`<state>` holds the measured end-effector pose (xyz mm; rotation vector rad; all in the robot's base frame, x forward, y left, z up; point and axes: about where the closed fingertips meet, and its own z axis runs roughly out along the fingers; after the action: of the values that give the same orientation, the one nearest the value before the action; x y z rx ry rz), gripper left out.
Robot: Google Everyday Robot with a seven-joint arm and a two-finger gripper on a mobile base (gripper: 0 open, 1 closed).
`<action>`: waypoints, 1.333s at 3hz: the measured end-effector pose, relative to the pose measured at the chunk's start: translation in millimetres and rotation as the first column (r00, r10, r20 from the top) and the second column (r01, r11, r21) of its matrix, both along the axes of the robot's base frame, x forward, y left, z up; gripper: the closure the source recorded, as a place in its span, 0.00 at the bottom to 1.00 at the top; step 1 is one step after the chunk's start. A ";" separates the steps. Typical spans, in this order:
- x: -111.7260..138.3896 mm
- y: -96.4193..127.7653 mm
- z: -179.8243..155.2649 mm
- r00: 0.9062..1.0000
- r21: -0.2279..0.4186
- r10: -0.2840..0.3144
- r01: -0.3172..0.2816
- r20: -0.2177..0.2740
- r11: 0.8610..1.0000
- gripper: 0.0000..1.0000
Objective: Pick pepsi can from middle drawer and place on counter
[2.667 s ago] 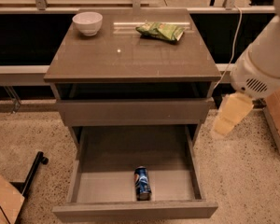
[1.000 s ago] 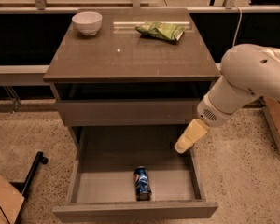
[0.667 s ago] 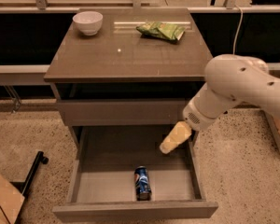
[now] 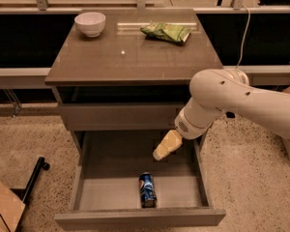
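Your gripper (image 4: 163,149) hangs over the open middle drawer (image 4: 101,193), above the drawer's floor toward its right rear. The pepsi can (image 4: 147,189) appears to lie on its side on that floor, close to the drawer's front wall and near its centre. That puts it in front of the gripper and slightly to its left, well apart from it. You cannot tell whether the gripper is spread or closed, as it shows only as one pale lump. The arm covers the drawer's right rear corner and runs out of view. Above the drawer, the counter (image 4: 130,62) carries a white bowl (image 4: 90,23) and a green snack bag (image 4: 165,31).
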<state>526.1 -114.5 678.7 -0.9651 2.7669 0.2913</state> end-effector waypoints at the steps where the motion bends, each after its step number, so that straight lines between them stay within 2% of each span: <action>1: 2.4 -6.1 -3.6 1.000 -0.031 -0.017 0.016 -0.012 0.999 0.00; 2: 5.3 -8.1 -30.2 0.997 -0.032 -0.053 0.052 -0.048 0.998 0.00; 3: 8.8 -12.3 -68.3 0.988 -0.039 -0.115 0.111 -0.103 0.993 0.00; 4: 11.2 -17.9 -104.7 0.971 -0.057 -0.200 0.194 -0.133 0.979 0.00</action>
<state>537.3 -132.4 574.0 -0.6946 2.9781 0.2764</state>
